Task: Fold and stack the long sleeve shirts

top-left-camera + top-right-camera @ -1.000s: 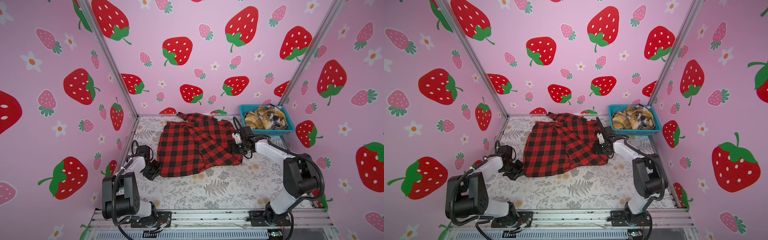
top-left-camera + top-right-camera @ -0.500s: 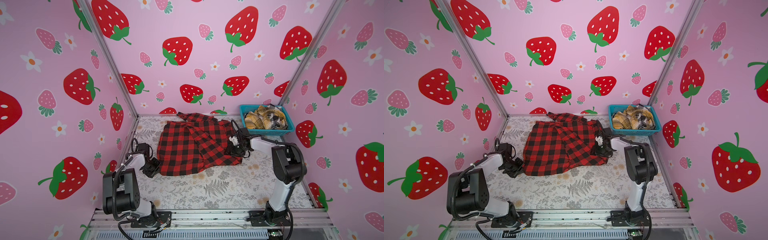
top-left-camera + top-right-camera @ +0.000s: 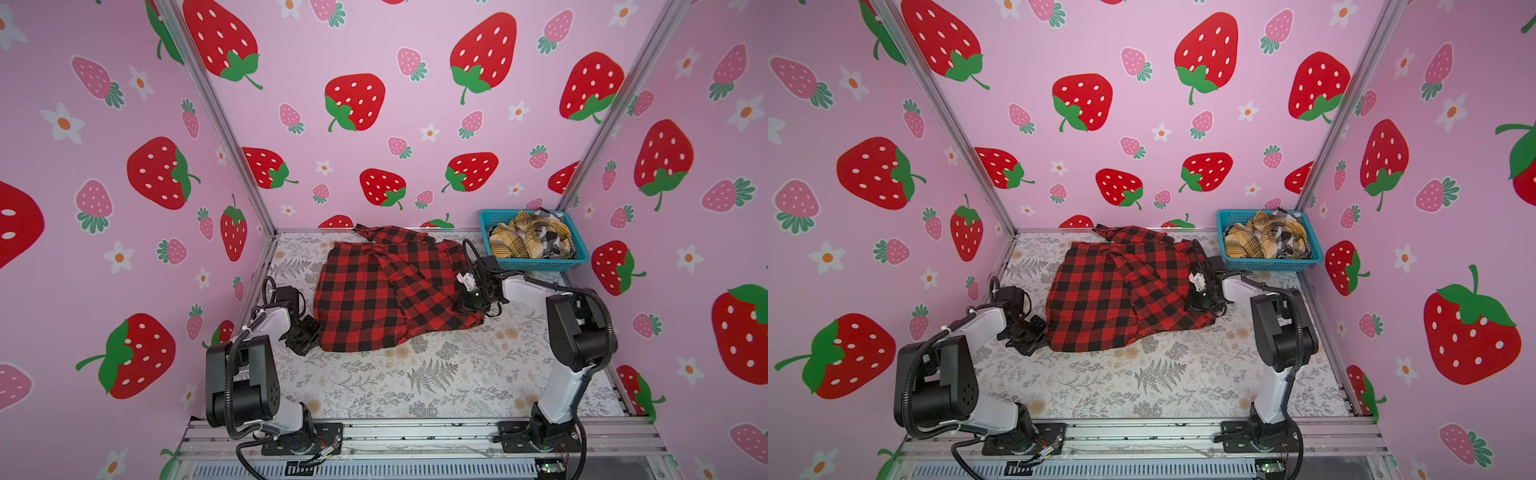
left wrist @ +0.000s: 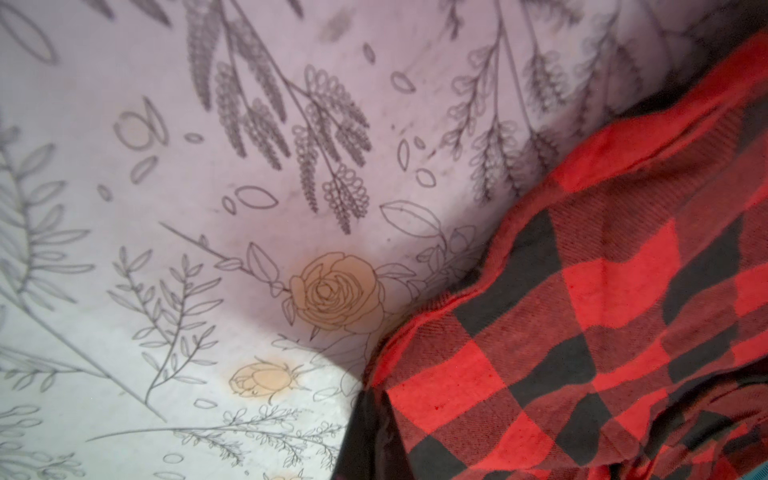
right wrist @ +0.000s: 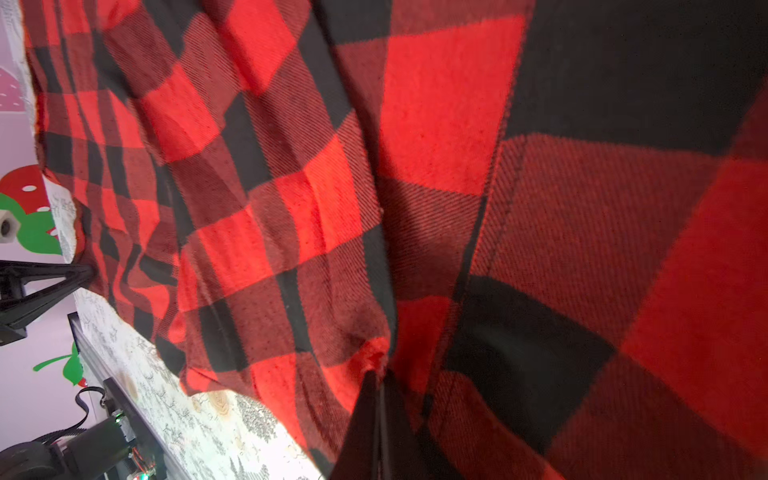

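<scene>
A red-and-black check long sleeve shirt (image 3: 382,299) (image 3: 1113,303) lies spread on the floral table, its back up. My left gripper (image 3: 312,334) (image 3: 1040,332) sits low at the shirt's near left corner, shut on the hem (image 4: 376,382). My right gripper (image 3: 467,305) (image 3: 1198,303) is at the shirt's right edge, jaws shut with a pinch of cloth bunched at the tips (image 5: 380,372). A mustard-yellow plaid shirt (image 3: 513,243) and a black-white plaid shirt (image 3: 550,241) lie crumpled in the basket.
The teal mesh basket (image 3: 536,264) stands at the back right corner, close behind the right arm. Pink strawberry walls enclose three sides. Bare floral tabletop (image 3: 415,374) stretches in front of the shirt to the metal rail where both arm bases are fixed.
My right gripper has closed on the shirt's right edge, and the right arm's elbow has swung upright and nearer the shirt. The left gripper keeps its hold at the corner.
</scene>
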